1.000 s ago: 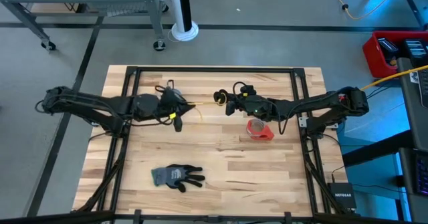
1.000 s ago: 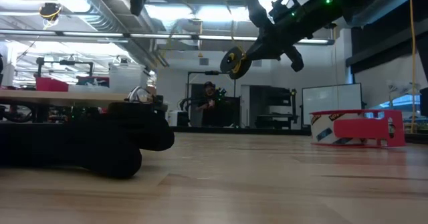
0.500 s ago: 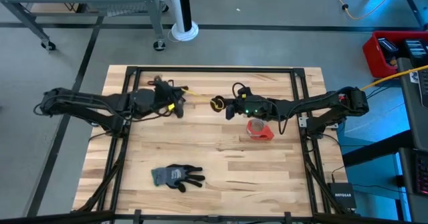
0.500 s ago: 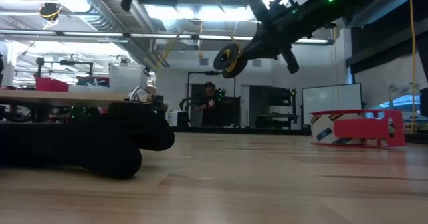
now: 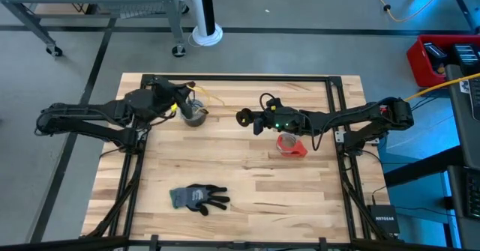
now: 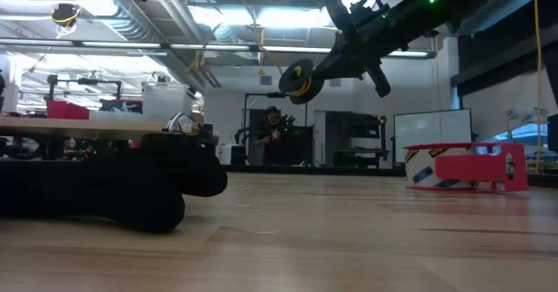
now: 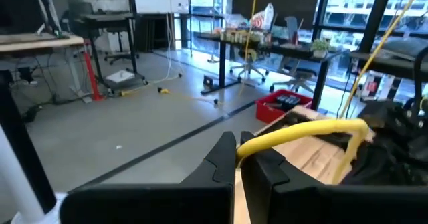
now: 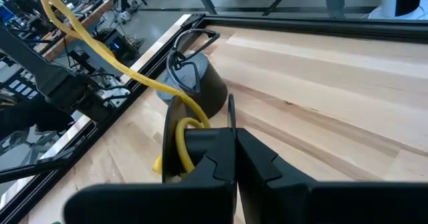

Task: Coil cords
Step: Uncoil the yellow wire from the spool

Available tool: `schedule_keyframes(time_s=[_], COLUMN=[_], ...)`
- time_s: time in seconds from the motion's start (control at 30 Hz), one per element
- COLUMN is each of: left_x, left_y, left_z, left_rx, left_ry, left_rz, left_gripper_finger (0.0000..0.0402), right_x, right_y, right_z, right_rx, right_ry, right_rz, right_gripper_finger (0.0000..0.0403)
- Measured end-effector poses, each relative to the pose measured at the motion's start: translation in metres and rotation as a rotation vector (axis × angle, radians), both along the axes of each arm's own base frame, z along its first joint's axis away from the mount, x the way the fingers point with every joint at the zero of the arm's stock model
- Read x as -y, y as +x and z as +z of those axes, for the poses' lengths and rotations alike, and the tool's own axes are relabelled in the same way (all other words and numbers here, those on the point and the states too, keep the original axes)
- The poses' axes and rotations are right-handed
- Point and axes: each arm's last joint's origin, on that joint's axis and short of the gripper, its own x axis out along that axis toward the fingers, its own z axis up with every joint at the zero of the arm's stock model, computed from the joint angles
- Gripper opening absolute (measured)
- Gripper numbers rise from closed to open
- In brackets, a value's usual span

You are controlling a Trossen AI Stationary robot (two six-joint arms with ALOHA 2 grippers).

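Observation:
The yellow cord (image 5: pixel 212 99) runs through the air between my two grippers. One end is wound on a small black spool at my right gripper (image 5: pixel 241 118), which is shut on it above the table's middle. My left gripper (image 5: pixel 182 107) is shut on the cord's other part over the far left, beside the grey cylinder. The black cord (image 8: pixel 190 50) lies in loops on top of that grey cylinder. My left gripper pinches the yellow cord (image 7: pixel 249 144) between its two fingertips, pointing about level toward the table's right. The cord leaves the fingers in an arc (image 7: pixel 314 129) toward the other arm, clear of the table. My right gripper pinches the rim of the black spool between its two fingers, reaching about level from the table's right. The spool hangs at the fingers' ends, high above the table (image 6: pixel 299 76). The free length (image 8: pixel 100 40) runs in a gentle curve toward my left gripper.
A red tape roll (image 5: pixel 291 144) lies just under and near-side of my right arm. A grey-and-black glove (image 5: pixel 199 198) lies near the front edge, left of centre. A dark frame (image 5: pixel 240 78) runs around the table's edges.
My left gripper has gone up and toward the table's far left corner, still shut on the yellow cord, drawing the cord's span out longer and uncovering the grey cylinder. My right gripper has stayed in place, turning slightly with the spool.

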Motion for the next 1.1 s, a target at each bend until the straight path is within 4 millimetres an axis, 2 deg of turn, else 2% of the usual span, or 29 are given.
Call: schedule_keyframes(time_s=[0.3, 0.43, 0.6, 0.77, 0.93, 1.1], left_x=[0.014, 0.025, 0.040, 0.055, 0.068, 0.071], left_y=[-0.012, -0.004, 0.022, 0.060, 0.098, 0.113], left_z=[-0.042, -0.059, -0.087, -0.110, -0.120, -0.118], left_rx=[-0.233, -0.282, -0.314, -0.321, -0.220, -0.136], left_ry=[-0.313, -0.430, -0.449, -0.394, -0.302, -0.166], left_rz=[-0.039, -0.104, -0.207, -0.360, -0.581, -0.699], left_gripper_finger=[0.0000, 0.0000, 0.0000, 0.0000, 0.0000, 0.0000], right_x=[0.003, 0.005, 0.009, 0.017, 0.028, 0.040], right_y=[0.002, 0.002, 0.001, 0.000, -0.002, -0.005], right_z=[0.012, 0.017, 0.017, 0.017, 0.017, 0.015], right_rx=[0.122, 0.175, 0.173, 0.172, 0.165, 0.147], right_ry=[-0.050, -0.075, -0.099, -0.099, -0.102, -0.105], right_rz=[-0.112, -0.181, -0.249, -0.269, -0.302, -0.339], right_gripper_finger=[0.0001, 0.0001, 0.0001, 0.0001, 0.0001, 0.0001])
